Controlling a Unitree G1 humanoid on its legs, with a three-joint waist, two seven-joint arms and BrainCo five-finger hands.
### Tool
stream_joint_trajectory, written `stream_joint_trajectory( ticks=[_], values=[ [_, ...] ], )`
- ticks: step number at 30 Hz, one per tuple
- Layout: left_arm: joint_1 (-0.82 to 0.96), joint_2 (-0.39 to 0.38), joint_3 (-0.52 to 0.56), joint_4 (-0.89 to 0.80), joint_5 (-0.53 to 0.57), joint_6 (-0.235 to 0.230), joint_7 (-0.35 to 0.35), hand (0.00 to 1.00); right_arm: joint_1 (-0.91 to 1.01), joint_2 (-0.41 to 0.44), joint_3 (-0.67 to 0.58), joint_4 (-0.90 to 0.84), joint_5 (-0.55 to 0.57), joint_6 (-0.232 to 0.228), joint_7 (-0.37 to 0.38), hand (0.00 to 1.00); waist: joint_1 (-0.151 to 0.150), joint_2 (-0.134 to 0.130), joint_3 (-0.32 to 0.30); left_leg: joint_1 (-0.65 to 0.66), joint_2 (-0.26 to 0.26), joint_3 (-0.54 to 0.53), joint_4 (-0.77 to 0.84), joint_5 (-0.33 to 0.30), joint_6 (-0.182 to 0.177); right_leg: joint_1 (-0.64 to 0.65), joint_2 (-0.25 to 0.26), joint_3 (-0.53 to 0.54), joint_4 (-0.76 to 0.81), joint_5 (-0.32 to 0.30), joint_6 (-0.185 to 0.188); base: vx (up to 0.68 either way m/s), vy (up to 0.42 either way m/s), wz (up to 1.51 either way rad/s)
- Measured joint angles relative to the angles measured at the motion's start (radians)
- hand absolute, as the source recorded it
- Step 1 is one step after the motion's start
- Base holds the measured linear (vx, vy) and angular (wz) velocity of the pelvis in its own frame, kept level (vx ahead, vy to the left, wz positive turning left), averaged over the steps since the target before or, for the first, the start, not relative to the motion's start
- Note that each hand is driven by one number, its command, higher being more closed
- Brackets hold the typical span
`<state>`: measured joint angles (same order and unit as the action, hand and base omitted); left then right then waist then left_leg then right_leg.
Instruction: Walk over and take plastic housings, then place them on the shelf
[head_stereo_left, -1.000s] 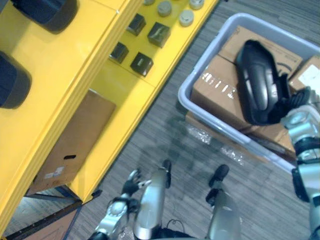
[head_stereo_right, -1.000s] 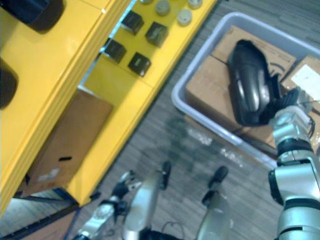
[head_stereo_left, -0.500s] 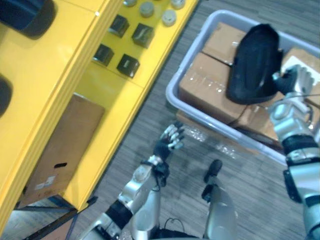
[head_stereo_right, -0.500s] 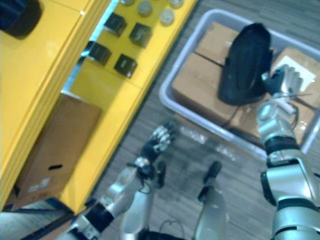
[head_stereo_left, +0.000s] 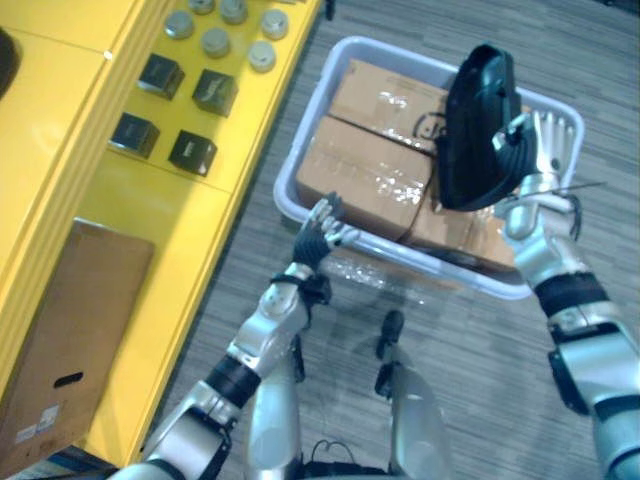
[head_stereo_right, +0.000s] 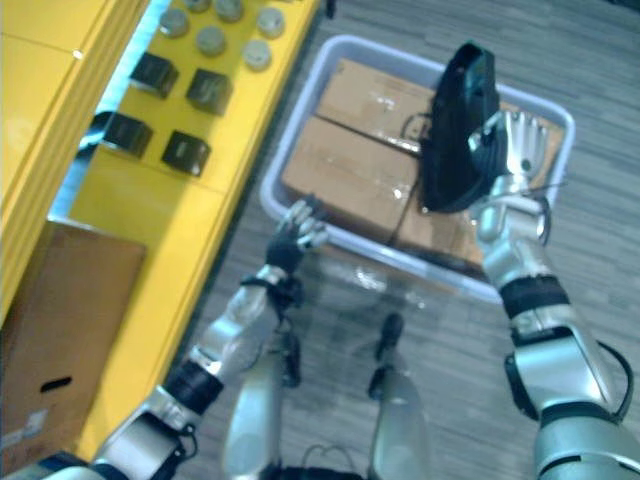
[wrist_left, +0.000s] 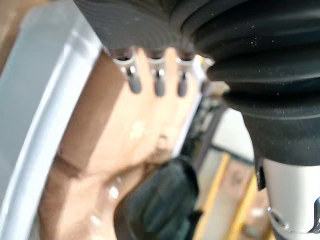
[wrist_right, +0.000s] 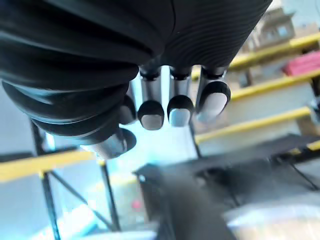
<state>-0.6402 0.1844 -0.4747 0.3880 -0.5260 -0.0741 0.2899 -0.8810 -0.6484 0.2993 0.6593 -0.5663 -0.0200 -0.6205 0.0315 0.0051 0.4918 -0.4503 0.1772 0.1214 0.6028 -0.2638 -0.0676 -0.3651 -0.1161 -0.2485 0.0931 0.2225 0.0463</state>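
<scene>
Black housing (head_stereo_left: 465, 130) is up at 1 o'clock, on edge above the grey bin (head_stereo_left: 400, 57), pinched between thumb and fingers of the right robot hand (head_stereo_left: 540, 150). Left robot hand (head_stereo_left: 315, 238) hangs loose and empty at the bin's rim. Looks light and rigid but glossy, so probably slippery; I'd grab its rim with both before the yellow shelf (head_stereo_left: 150, 200) at 9 o'clock.

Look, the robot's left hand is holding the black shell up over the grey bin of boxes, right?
No, it is the right hand that holds the black shell up over the grey bin of boxes; the left eye view shows it. The left hand is open near the bin's rim.
</scene>
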Motion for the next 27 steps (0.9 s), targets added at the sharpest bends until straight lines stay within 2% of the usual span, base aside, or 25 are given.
stream_joint_trajectory(
  ticks=[3, 5, 9, 13, 14, 18, 19, 22, 23, 24, 27],
  values=[
    [-0.069, -0.001, 0.022, 0.102, 0.038, 0.015, 0.040, 0.00, -0.009, 0.015, 0.030, -0.022, -0.007, -0.024, -0.023, 1.00, -0.024, -0.023, -0.008, 0.002, 0.006, 0.007, 0.000, -0.003, -0.005, -0.005, 0.008, 0.007, -0.001, 0.003, -0.002, -0.03, -0.009, -0.10],
    [-0.104, -0.001, 0.026, 0.146, 0.064, 0.020, 0.053, 0.00, -0.013, 0.032, 0.037, -0.024, -0.017, -0.034, -0.030, 1.00, -0.024, -0.037, -0.015, 0.003, 0.009, 0.023, -0.004, -0.003, -0.006, -0.017, 0.012, 0.022, -0.001, 0.005, -0.003, -0.02, -0.009, -0.21],
    [-0.164, -0.011, 0.031, 0.227, 0.071, 0.024, 0.085, 0.00, -0.042, 0.053, 0.059, -0.024, -0.038, -0.049, -0.039, 1.00, -0.045, -0.039, -0.015, 0.003, 0.012, 0.031, -0.004, -0.005, -0.008, -0.022, 0.015, 0.030, -0.002, 0.007, -0.003, -0.01, -0.002, -0.07],
    [-0.190, -0.029, 0.039, 0.266, 0.070, 0.024, 0.101, 0.00, -0.049, 0.072, 0.077, -0.024, -0.036, -0.043, -0.031, 1.00, -0.046, -0.039, -0.015, 0.009, 0.016, 0.037, -0.005, -0.006, -0.010, -0.022, 0.020, 0.037, -0.002, 0.007, -0.003, -0.02, 0.002, -0.05],
    [-0.193, -0.034, 0.042, 0.270, 0.070, 0.024, 0.101, 0.00, -0.049, 0.082, 0.077, -0.023, -0.025, -0.041, -0.026, 0.00, -0.046, -0.039, -0.015, 0.010, 0.017, 0.039, -0.005, -0.007, -0.011, -0.022, 0.021, 0.039, -0.002, 0.007, -0.004, -0.02, -0.002, -0.03],
    [-0.193, -0.041, 0.042, 0.273, 0.072, 0.022, 0.104, 0.00, -0.061, 0.114, 0.077, -0.006, 0.107, -0.015, -0.011, 0.00, -0.046, -0.040, -0.014, 0.010, 0.018, 0.045, -0.005, -0.007, -0.011, -0.027, 0.022, 0.049, -0.002, 0.007, -0.004, -0.04, -0.001, -0.06],
    [-0.193, -0.044, 0.042, 0.275, 0.073, 0.018, 0.116, 0.00, -0.071, 0.127, 0.073, 0.014, 0.200, -0.001, -0.012, 0.00, -0.045, -0.040, -0.014, 0.008, 0.018, 0.050, -0.004, -0.007, -0.011, -0.033, 0.022, 0.055, -0.002, 0.007, -0.004, -0.04, -0.001, -0.09],
    [-0.194, -0.050, 0.044, 0.280, 0.077, 0.009, 0.125, 0.00, -0.074, 0.154, 0.028, 0.054, 0.353, 0.023, -0.010, 0.00, -0.047, -0.040, -0.014, 0.001, 0.018, 0.049, -0.002, -0.007, -0.011, -0.037, 0.022, 0.055, -0.002, 0.007, -0.004, -0.01, -0.001, -0.02],
    [-0.194, -0.059, 0.046, 0.282, 0.105, 0.005, 0.131, 0.00, -0.074, 0.173, -0.021, 0.089, 0.451, 0.033, -0.009, 0.00, -0.047, -0.040, -0.014, -0.001, 0.017, 0.047, -0.002, -0.007, -0.011, -0.038, 0.022, 0.054, -0.002, 0.007, -0.004, -0.02, 0.002, 0.04],
    [-0.194, -0.073, 0.061, 0.282, 0.126, -0.015, 0.131, 0.00, -0.074, 0.188, -0.075, 0.129, 0.539, 0.042, -0.008, 0.00, -0.046, -0.040, -0.014, -0.002, 0.016, 0.046, -0.001, -0.007, -0.011, -0.038, 0.021, 0.053, -0.002, 0.007, -0.003, -0.02, 0.005, 0.04],
    [-0.196, -0.090, 0.072, 0.278, 0.185, -0.061, 0.144, 0.00, -0.074, 0.198, -0.156, 0.215, 0.636, 0.055, -0.004, 0.00, -0.047, -0.040, -0.014, -0.002, 0.011, 0.047, 0.000, -0.009, -0.008, -0.039, 0.016, 0.054, -0.001, 0.009, 0.000, 0.00, 0.000, 0.00]
  ],
)
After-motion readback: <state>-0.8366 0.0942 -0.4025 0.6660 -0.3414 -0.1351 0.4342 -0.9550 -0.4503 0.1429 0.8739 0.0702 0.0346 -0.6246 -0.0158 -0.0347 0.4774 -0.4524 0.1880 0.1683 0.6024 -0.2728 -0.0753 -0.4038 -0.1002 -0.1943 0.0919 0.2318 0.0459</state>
